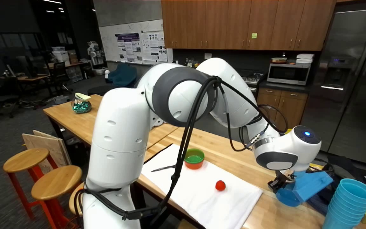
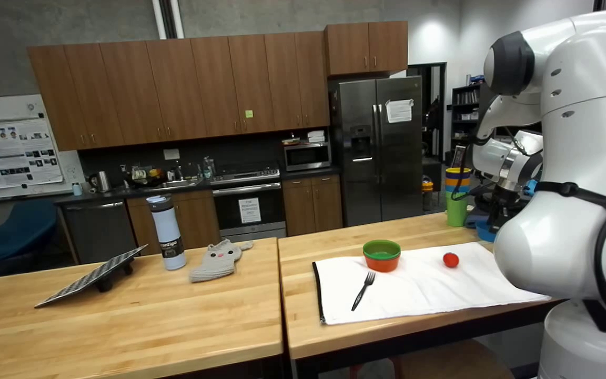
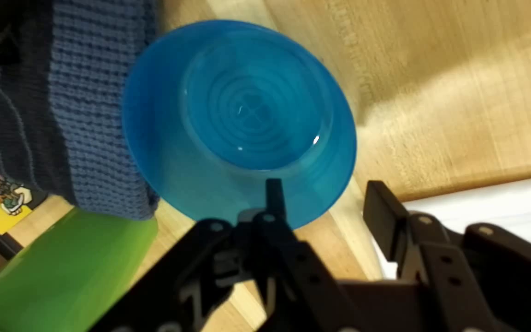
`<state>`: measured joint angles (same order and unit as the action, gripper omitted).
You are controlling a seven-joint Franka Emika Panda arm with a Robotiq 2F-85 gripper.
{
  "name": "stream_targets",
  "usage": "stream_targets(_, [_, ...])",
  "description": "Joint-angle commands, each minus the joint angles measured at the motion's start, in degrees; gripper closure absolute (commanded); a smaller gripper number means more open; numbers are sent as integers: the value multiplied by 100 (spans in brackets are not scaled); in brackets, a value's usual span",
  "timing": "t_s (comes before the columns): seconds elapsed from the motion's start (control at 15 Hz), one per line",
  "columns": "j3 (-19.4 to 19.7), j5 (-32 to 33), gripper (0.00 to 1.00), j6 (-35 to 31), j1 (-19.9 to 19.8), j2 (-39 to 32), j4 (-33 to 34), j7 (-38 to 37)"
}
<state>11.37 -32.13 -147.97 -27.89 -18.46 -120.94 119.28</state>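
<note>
While one pincer [image 3: 325, 200] hangs spread at one blue bowl [image 3: 251, 110], one ball [image 2: 451, 259], one fork [image 2: 363, 291] on one cloth [image 2: 413, 289]

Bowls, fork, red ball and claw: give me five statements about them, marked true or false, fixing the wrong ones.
1. The black fork lies on the white cloth. True.
2. The claw is shut. False: its fingers stand apart.
3. The green bowl sits inside the orange bowl. True.
4. The blue bowl rests on the white cloth. False: it is on the wooden tabletop.
5. The red ball is inside the green bowl. False: it lies on the white cloth.
</note>
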Motion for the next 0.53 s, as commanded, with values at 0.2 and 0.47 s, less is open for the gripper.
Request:
stream_targets(0.2, [-124,-47,92,121,-115,44,79,-77])
stream_targets(0.47, [-115,39,62,149,-73,8,44,-58])
